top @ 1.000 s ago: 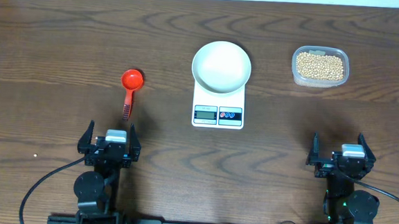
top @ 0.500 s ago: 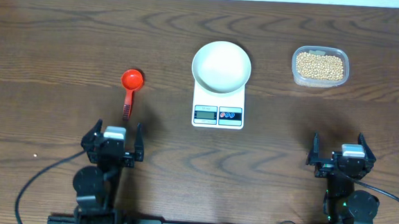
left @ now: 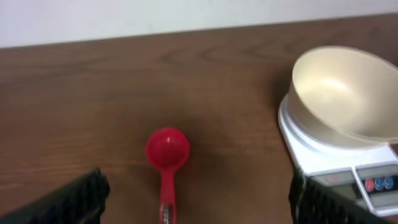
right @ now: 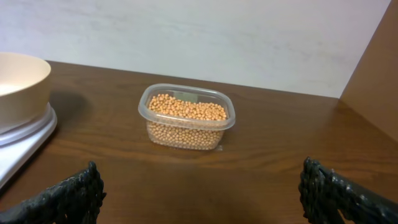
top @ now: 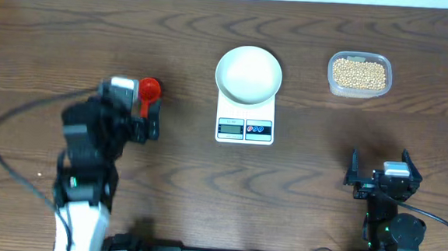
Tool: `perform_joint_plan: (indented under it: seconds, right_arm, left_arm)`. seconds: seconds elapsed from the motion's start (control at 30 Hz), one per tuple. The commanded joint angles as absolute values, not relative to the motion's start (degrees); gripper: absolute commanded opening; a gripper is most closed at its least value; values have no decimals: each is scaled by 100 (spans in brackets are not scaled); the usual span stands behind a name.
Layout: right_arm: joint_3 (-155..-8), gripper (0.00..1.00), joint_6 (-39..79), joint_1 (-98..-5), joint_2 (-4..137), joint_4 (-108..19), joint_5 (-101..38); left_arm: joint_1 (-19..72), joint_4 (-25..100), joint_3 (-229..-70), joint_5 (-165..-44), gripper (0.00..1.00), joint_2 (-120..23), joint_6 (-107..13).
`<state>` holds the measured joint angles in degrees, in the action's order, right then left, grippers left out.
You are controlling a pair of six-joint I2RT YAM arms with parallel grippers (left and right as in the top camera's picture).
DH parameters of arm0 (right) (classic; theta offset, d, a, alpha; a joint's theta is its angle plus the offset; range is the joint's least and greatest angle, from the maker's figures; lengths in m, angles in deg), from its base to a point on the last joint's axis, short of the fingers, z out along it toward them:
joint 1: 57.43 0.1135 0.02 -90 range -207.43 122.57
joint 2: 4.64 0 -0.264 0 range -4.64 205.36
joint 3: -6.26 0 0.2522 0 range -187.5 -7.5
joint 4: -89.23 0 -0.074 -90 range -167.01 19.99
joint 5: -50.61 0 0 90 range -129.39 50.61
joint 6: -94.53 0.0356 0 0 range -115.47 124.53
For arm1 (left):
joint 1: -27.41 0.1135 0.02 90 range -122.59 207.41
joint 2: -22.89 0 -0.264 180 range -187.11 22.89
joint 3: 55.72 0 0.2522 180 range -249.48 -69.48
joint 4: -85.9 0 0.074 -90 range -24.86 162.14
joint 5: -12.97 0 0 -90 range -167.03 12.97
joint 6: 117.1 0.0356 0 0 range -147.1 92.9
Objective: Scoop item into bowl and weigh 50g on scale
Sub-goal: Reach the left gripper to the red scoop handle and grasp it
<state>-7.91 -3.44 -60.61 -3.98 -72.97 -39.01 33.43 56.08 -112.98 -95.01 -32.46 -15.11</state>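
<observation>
The left gripper hangs high over the table, jaws spread wide with nothing between them. The red scoop lies just ahead of it, its handle pointing back into the gap. Ahead and to that gripper's right, the white bowl sits empty on the scale. The right gripper is likewise fully open and empty. The beans fill a clear tub straight ahead of it, well apart, with the bowl off to its left. The beans look small, hard and round, so they will likely roll and scatter and cannot be pinched; the scoop has to carry them. The scoop seems to be light, stiff plastic, best taken across the handle's narrow sides, toward the end away from the cup, and kept level. The tub is probably light enough to slide when dug into
</observation>
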Motion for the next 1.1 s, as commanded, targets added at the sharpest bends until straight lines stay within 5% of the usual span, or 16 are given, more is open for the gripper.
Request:
perform_joint_plan:
  seconds: [0.0,0.37,1.07]
  right_arm:
    - [-782,99,-283,-6033,-433,-7271,-3925]
    - [-782,99,-283,-6033,-433,-7271,-3925]
    - [-782,99,-283,-6033,-433,-7269,-3925]
  left_arm:
    - [3376,5180,-12277,-9761,95,-4039,-1520]
    - [3378,2806,-15497,-9890,95,-6424,-1141]
    - [3463,3368,-15639,-8790,98,-6885,-1109]
